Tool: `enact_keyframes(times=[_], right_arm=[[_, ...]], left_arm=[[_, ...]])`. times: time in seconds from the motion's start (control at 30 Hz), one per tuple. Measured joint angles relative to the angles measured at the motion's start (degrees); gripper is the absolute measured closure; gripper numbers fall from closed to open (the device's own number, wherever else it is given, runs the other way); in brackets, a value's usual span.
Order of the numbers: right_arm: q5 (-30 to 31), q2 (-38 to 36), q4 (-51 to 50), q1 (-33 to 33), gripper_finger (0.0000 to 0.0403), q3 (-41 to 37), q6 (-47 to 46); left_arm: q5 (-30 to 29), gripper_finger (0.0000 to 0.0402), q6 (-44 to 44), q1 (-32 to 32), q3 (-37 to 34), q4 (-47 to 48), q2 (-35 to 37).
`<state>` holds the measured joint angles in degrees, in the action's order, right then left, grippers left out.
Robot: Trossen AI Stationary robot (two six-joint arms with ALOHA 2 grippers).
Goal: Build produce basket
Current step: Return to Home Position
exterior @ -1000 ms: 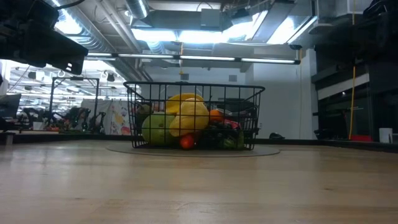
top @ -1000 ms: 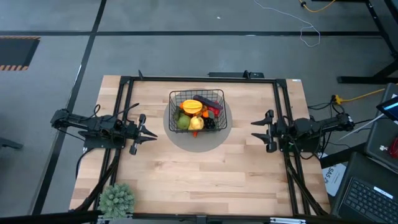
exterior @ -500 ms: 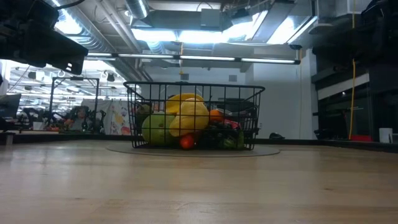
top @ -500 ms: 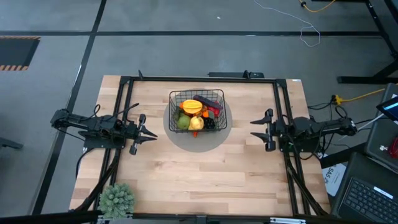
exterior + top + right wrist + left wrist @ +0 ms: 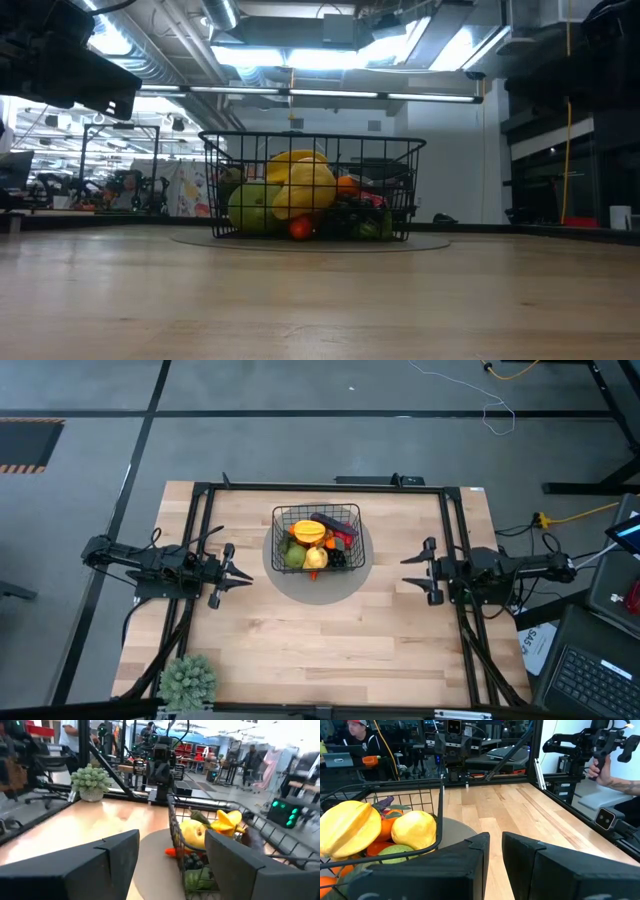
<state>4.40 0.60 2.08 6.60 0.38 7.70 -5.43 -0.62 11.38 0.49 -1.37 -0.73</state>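
Note:
The black wire basket (image 5: 316, 538) stands by its base on a grey round mat, at the middle of the table's far half. It holds the toy produce: yellow pieces (image 5: 308, 532), a green apple (image 5: 294, 558), orange, red and dark pieces. The low view shows the basket (image 5: 310, 190) filled to about its rim. My left gripper (image 5: 245, 574) hovers left of the basket, shut, pointing at it; in its wrist view (image 5: 496, 837) the basket rim (image 5: 395, 795) is close by. My right gripper (image 5: 405, 572) hovers right of the basket, open, facing the basket (image 5: 175, 820).
A spiky pale-green potted plant (image 5: 188, 680) stands at the table's near left corner. The grey mat (image 5: 318, 588) reaches past the basket's near side. Black frame rails (image 5: 200, 540) run along the table's left, right and far sides. A person's hand (image 5: 600, 767) shows beyond the table.
My right gripper has turned a little in place, still open. The basket and its produce have stayed in place.

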Motion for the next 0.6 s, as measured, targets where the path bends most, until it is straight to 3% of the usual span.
enact_keyframes(times=[0.6], right_arm=[[0.0,0.0,0.2,-0.4,0.0177,0.0,4.4]], left_arm=[[0.0,0.036,0.0,0.0,0.0,0.0,0.0]])
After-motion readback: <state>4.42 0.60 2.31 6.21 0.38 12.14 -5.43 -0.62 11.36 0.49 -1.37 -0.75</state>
